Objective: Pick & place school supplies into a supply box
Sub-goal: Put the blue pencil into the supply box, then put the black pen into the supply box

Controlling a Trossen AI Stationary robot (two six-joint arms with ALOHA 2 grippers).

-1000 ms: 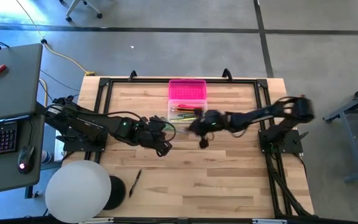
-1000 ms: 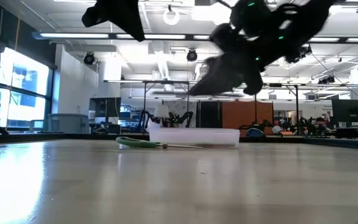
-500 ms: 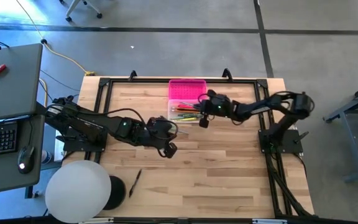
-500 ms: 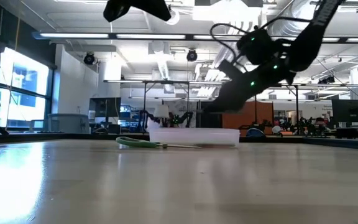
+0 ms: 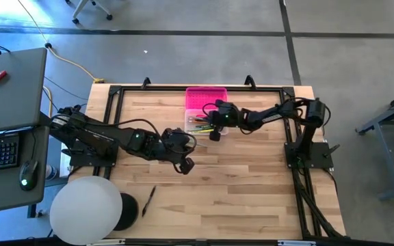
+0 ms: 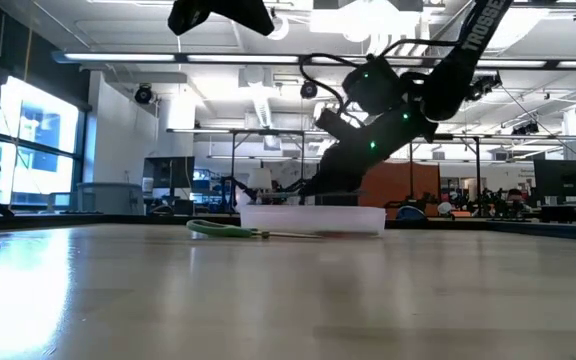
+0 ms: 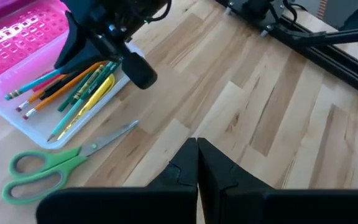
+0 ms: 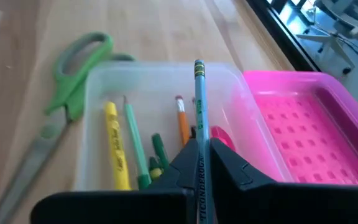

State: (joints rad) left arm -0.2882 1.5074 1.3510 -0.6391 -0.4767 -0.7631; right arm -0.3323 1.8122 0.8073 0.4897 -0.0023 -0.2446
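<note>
Right gripper (image 8: 201, 163) is pinching a pale blue pencil (image 8: 198, 106) right over the supply box (image 8: 98, 93), scissors (image 8: 67, 87) lying just beside it. Left gripper (image 7: 197, 163) hangs off to the side, fingers pressed together, holding nothing.

In the high view the right gripper (image 5: 214, 131) covered part of the clear base (image 5: 195, 124), and the pens there were too small to count. The pencil (image 8: 199, 118) ran out of sight between the jaws. The scissors (image 8: 55, 106) were cut off by the picture's edge.
</note>
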